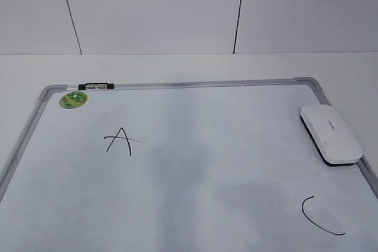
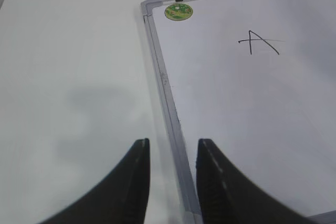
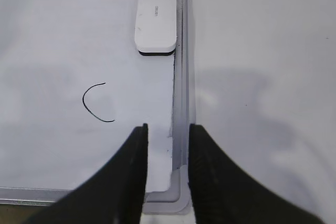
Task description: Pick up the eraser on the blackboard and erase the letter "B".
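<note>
The white eraser (image 1: 331, 133) lies flat on the whiteboard (image 1: 195, 146) against its right frame; it also shows in the right wrist view (image 3: 156, 21). No letter "B" shows in any view; only a black "A" (image 1: 120, 140) and a black "C" (image 1: 319, 215) are on the board. My right gripper (image 3: 168, 129) is open and empty above the board's near right corner, well short of the eraser. My left gripper (image 2: 173, 145) is open and empty, straddling the board's left frame (image 2: 168, 103). Neither gripper shows in the exterior view.
A round green sticker (image 1: 74, 100) sits at the board's far left corner beside a black-and-white clip (image 1: 97, 87) on the frame. White table (image 2: 68, 77) surrounds the board; a white panelled wall stands behind.
</note>
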Tool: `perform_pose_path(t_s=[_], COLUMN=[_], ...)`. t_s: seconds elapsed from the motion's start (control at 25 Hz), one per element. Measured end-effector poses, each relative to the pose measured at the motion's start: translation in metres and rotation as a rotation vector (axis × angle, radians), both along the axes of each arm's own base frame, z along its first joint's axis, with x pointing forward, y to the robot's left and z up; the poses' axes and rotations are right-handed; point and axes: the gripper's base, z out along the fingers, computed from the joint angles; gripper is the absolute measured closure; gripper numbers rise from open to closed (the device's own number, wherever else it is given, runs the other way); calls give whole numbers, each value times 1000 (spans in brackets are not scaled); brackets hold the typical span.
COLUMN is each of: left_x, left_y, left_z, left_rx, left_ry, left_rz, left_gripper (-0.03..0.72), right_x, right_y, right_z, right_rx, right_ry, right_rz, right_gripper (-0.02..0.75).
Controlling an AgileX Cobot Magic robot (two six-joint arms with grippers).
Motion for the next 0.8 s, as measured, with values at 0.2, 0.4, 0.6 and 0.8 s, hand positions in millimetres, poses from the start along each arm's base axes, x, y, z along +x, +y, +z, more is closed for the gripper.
perform_pose_path(t_s=[0.2,0.4,0.6,0.8], left_x=[1,1,1,1], left_y=[0,-1,-1,0], left_z=[0,1,1,1], left_rx=[0,0,0,0], left_ry=[-5,-7,-7,-7], left_rz=[44,65,65,55], left_gripper=[454,454,454,454], right_x=[0,0,0,0], right_y=[0,0,0,0], right_z=[0,0,0,0], right_rx=[0,2,2,3], right_ry=[-2,-6,-6,-6], right_rz=[0,-1,-1,-2], right_gripper=[533,533,533,535])
